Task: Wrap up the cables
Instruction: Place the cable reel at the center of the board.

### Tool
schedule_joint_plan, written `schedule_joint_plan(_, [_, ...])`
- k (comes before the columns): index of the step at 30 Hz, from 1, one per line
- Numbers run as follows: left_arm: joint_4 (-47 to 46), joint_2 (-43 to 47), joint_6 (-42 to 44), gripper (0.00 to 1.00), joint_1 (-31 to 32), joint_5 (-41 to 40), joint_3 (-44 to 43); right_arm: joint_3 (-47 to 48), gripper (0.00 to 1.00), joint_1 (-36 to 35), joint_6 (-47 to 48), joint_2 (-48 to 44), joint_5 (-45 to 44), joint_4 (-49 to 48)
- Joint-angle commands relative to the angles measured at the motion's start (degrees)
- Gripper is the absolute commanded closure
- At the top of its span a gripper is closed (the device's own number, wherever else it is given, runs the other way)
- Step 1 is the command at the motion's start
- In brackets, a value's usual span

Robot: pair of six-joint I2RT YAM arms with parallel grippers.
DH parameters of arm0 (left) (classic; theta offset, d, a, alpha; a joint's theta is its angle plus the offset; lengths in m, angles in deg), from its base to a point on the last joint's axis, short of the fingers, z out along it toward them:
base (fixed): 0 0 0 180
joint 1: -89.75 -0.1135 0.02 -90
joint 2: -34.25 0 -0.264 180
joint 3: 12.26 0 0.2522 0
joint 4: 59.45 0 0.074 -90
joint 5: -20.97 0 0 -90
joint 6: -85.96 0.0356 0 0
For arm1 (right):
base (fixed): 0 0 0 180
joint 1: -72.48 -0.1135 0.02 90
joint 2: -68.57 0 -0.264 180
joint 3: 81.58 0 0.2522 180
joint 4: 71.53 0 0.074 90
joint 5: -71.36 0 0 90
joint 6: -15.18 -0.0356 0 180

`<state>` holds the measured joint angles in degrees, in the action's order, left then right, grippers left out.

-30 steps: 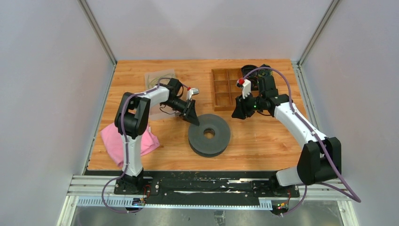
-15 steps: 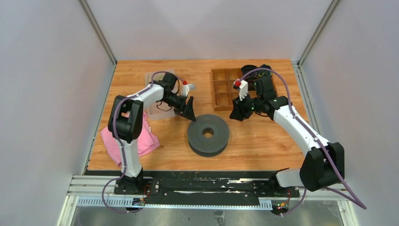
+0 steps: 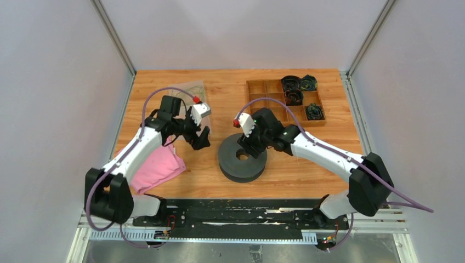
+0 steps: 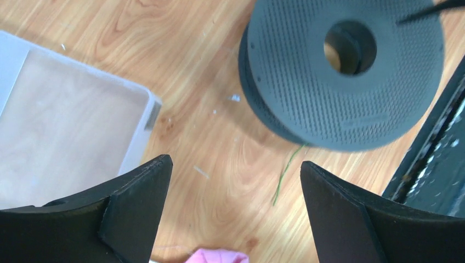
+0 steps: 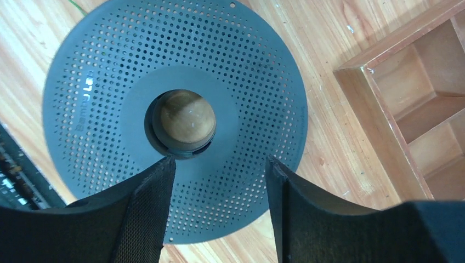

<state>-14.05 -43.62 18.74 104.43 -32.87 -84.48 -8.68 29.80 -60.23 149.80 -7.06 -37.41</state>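
Hovering over the spool [image 3: 242,157], right gripper [image 5: 218,164] spread wide, empty, left gripper [image 4: 233,167] left of spool, likewise spread, empty, green cable [image 4: 284,178] poking from under spool

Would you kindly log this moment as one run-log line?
left hand: open, empty, beside spool | right hand: open, above spool hub | cable: green strand on table at spool edge

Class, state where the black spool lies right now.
In the top view, the black spool lies mid-table under the right gripper, right of the pink cloth.
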Motion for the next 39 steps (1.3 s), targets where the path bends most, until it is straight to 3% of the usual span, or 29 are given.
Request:
schedule_joint_plan(1, [-6.46, 10.56, 11.44, 0.08, -0.22, -4.55, 10.05, 0.04, 0.39, -4.8, 0.9, 4.17, -14.51, -2.4])
schedule_joint_plan(7, [-8.07, 15.28, 14.89, 0.08, -0.17, -6.45, 14.41, 0.64, 0.39, -7.86, 3.39, 8.56, -23.89, -2.75])
schedule_joint_plan(14, [-2.81, 11.8, 27.49, 0.15, 0.06, 0.1, 16.18, -0.78, 0.39, -7.69, 6.98, 7.12, -29.34, -2.68])
schedule_joint_plan(22, [-1.76, 9.2, 38.49, 0.33, 9.69, -1.62, 17.17, -5.16, 0.39, -3.87, 14.99, 2.67, -20.89, -4.85])
schedule_joint_plan(25, [-1.65, 7.97, 40.58, 0.34, 12.97, -1.31, 17.47, -6.22, 0.39, -1.86, 17.88, 1.48, -17.49, -5.15])
schedule_joint_plan(30, [-1.49, 6.32, 42.64, 0.34, 17.93, -3.94, 19.24, -6.7, 0.39, 1.26, 18.76, -0.34, -12.7, -4.09])
schedule_joint_plan(39, [-3.52, 0.44, 40.88, 0.52, 23.9, -9.19, 18.81, -6.18, 0.39, 2.08, 16.44, -3.83, -10.43, -1.97])
